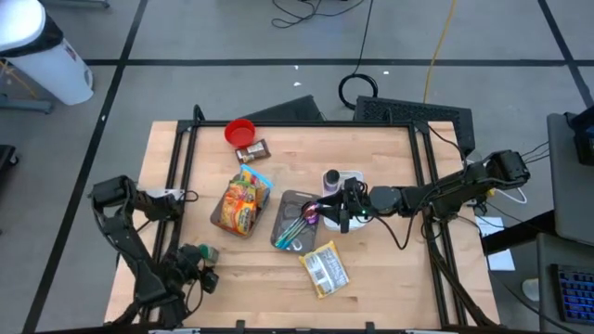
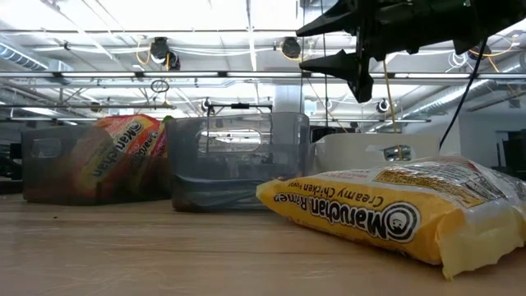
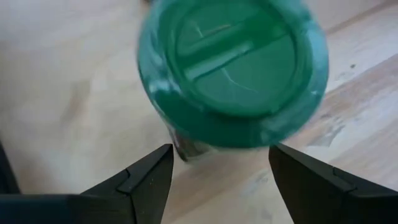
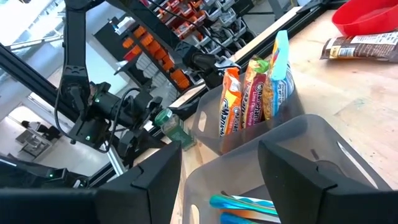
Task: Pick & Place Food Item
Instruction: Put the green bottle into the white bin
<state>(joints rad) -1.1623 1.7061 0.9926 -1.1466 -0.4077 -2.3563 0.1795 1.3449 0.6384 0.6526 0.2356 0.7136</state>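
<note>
Left gripper (image 3: 217, 171) open wide, holding nothing; green-lidded jar (image 3: 233, 74) sits directly ahead, lid facing the jaws, not yet between them. Right gripper (image 1: 343, 209) hovers open, empty, over bin (image 1: 288, 199), far from jar.

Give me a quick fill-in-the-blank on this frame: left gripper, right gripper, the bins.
1. The left gripper stands open just short of a jar with a ____ lid.
2. The right gripper hovers open above the bin that holds ____.
3. The other bin is packed with ____ packets.
4. A yellow ramen packet lies flat on the ____, outside both bins.

Missing words: green; utensils; ramen; table
</note>
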